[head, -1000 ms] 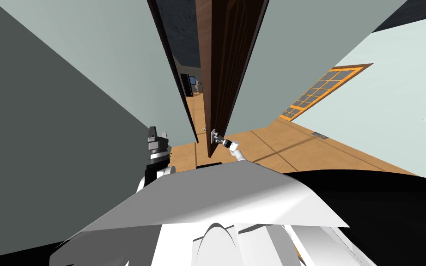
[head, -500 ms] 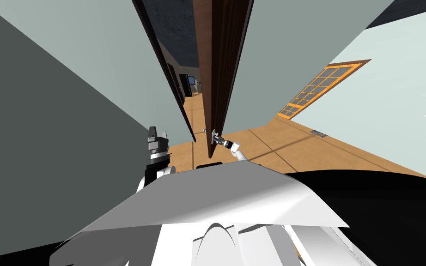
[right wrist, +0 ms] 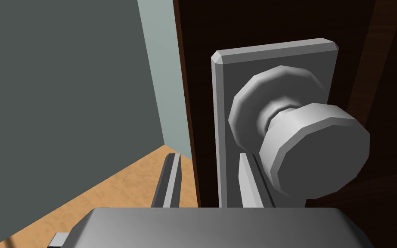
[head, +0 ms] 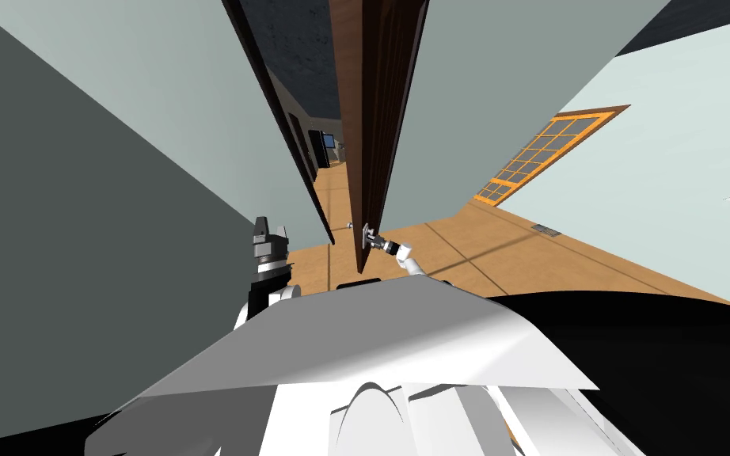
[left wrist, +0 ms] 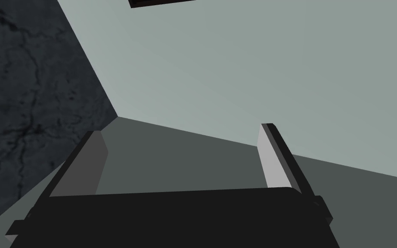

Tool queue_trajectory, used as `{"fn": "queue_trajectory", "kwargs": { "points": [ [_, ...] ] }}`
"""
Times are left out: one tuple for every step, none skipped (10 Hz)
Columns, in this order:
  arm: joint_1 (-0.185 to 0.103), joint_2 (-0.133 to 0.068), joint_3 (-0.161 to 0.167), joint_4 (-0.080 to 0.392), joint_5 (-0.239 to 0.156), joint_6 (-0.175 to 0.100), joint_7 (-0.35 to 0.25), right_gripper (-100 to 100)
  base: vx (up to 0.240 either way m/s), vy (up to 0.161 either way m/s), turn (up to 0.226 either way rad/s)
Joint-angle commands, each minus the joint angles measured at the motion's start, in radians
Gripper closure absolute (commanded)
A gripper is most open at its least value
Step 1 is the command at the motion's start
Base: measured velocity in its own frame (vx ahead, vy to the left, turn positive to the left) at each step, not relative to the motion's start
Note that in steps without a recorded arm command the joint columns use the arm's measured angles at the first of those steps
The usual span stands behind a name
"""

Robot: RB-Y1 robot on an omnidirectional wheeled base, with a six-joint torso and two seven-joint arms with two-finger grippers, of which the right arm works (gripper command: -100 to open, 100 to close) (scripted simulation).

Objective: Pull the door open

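The right gripper (right wrist: 207, 157) is holding narrow, its fingers (right wrist: 247, 181) standing closer than a full spread and straddling the free edge of the door (head: 375, 119). One finger is lying against the grey plate (right wrist: 275, 54) on the door's face, beside and partly behind the knob (right wrist: 314, 150). The other is hanging just off the door's edge, over the floor (right wrist: 120, 193). The knob itself is sitting outside the gap. I am reading this as a clamp on the door's edge and not on the knob, though the outer finger's contact is not plainly showing.

In the head view the door is standing ajar and nearly edge-on, with the frame (head: 280, 111) just beside its free edge. Over the last second that edge has been drawing away from the frame: the slot between them is widening and the door's face is thinning. My head is shifting a little too, but less than the slot is growing. The gripper is staying at the plate throughout, so the pull seems to be carrying the door. The opening is still slim, so the task is looking only partly done. With the knob outside the grip, slipping off the door's edge is the risk.

The left gripper (head: 270, 231) is idling spread wide, across the frame from the door, close to the wall (head: 78, 237).
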Motion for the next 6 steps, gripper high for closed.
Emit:
{"fn": "queue_trajectory", "kwargs": {
  "points": [
    [-0.017,-0.011,-0.011,-0.037,-0.004,-0.014,-0.023,-100,0.051,-0.021,0.004],
    [-0.021,-0.012,-0.011,-0.038,-0.004,-0.015,-0.028,-100,0.042,-0.013,-0.004],
    [-0.021,-0.012,-0.011,-0.038,-0.004,-0.015,-0.028,-100,0.016,0.001,0.019],
    [-0.023,-0.014,-0.012,-0.038,-0.004,-0.016,-0.031,-100,0.0,0.0,0.0],
    [-0.025,-0.015,-0.012,-0.039,-0.004,-0.016,-0.034,-100,0.005,-0.006,0.003],
    [-0.001,-0.004,0.008,-0.024,0.01,-0.009,-0.034,-100,-0.011,0.008,0.017]
  ]
}}
